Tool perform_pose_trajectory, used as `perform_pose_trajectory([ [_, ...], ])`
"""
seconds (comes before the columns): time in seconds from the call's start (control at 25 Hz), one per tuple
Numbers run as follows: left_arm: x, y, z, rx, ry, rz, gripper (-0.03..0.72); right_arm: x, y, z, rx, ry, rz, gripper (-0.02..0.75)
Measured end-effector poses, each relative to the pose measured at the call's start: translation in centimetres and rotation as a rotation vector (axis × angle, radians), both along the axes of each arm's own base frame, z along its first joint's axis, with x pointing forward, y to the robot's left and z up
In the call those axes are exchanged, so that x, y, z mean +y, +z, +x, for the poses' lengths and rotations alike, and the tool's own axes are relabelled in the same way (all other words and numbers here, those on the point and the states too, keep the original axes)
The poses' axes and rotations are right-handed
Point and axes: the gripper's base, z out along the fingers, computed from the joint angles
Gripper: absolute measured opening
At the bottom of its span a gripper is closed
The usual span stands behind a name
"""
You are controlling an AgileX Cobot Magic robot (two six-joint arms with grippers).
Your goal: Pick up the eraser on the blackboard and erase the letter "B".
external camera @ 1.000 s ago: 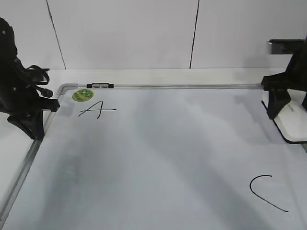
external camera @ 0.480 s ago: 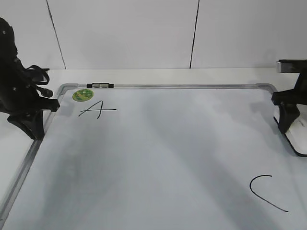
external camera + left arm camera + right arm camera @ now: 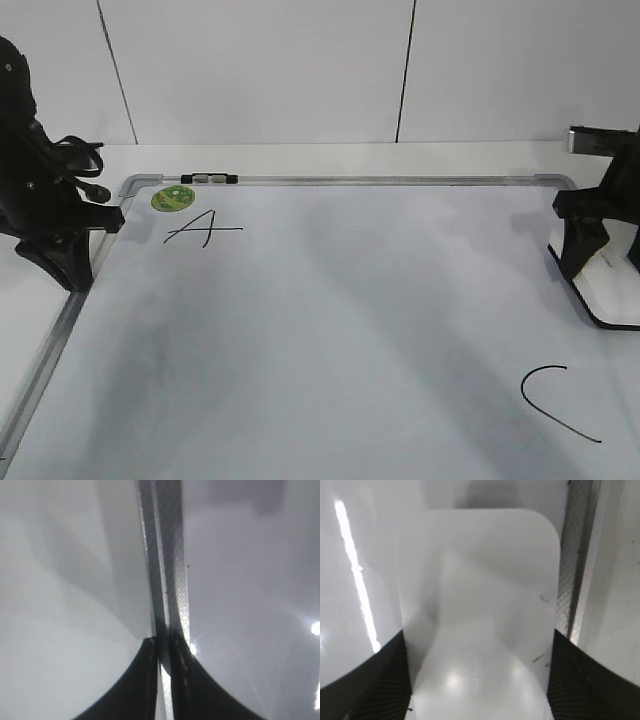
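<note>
Eraser position: the eraser (image 3: pixel 612 288) is seen held above the blackboard (image 3: pixel 330 330) at its right side, just inside the metal frame (image 3: pixel 576 555), which runs alongside it in the right wrist view.

Eraser long axis: the long side is held roughly parallel to the right frame rail, running away from the wrist camera; a rounded far end is shown.

Key relation: the right gripper (image 3: pixel 477 680) is placed directly over the near end of the eraser, one finger (image 3: pixel 365 680) on either long side, so the short width is straddled.

Right gripper state: the jaws are spread as wide as the eraser; both fingers appear to be at its edges, and a lift off the board is shown.

Left gripper state: the left gripper (image 3: pixel 161 675) is held nearly closed, only a thin slit between the fingers, nothing gripped; it is parked above the left frame rail, well apart from the eraser.

Nearer arm: the right one, by far.

Letter "B": no "B" is found in any view; a judgement of an already wiped letter is suggested.

Readable writing: a black "A" (image 3: pixel 203 229) near the round green sticker (image 3: pixel 172 198), and a black "C" (image 3: pixel 556 400) at lower right. The sticker's print is too small to be read.
</note>
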Motion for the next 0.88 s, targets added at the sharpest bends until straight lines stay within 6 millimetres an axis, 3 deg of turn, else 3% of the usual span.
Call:
perform_pose_trajectory([
  [0.88, 0.0, 0.0, 0.0, 0.0, 0.0, 0.0, 0.024, -0.5, -1.4, 0.6, -0.011, 0.013, -0.046, 0.563],
])
